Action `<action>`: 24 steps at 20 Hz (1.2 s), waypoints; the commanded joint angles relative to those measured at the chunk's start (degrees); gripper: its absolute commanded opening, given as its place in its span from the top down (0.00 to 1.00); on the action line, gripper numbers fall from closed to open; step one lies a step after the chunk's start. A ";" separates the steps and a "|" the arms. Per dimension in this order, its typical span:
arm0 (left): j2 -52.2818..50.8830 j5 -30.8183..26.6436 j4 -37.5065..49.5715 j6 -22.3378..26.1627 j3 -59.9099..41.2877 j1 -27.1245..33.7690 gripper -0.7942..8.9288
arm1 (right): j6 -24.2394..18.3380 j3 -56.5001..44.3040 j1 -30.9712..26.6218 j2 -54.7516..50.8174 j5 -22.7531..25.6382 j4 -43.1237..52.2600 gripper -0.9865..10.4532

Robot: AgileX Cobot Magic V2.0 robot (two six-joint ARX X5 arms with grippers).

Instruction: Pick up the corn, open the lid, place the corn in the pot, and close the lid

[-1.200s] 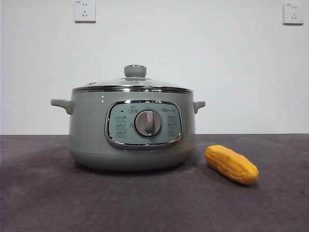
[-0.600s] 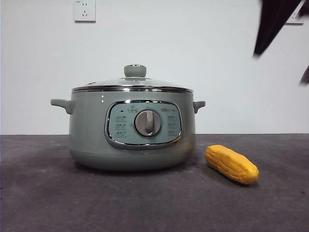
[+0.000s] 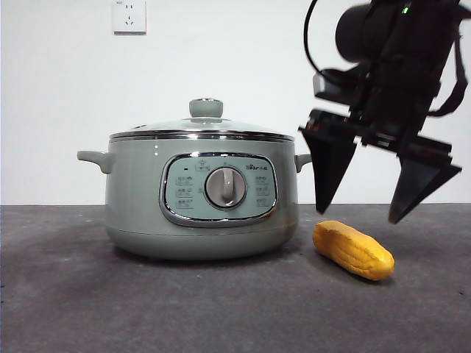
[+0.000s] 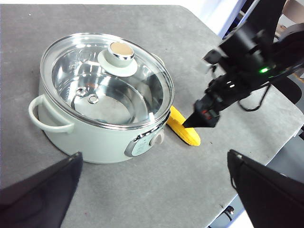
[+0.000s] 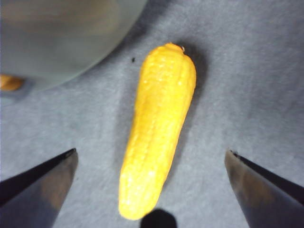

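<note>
Sitting at table centre, your pot [image 3: 202,198] has its lid [image 3: 202,129] on. Right gripper [image 3: 375,209] hangs just above the corn [image 3: 352,249], jaws wide, straddling it. Cob lies at the pot's 4 o'clock; its long axis runs between the jaws. Left gripper [image 4: 152,190] waits, jaws wide, farther off.
</note>
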 commanded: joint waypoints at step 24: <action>4.87 0.20 10.27 0.46 0.17 -1.92 0.34 | -1.86 -0.04 -0.13 -4.46 1.29 -2.67 0.92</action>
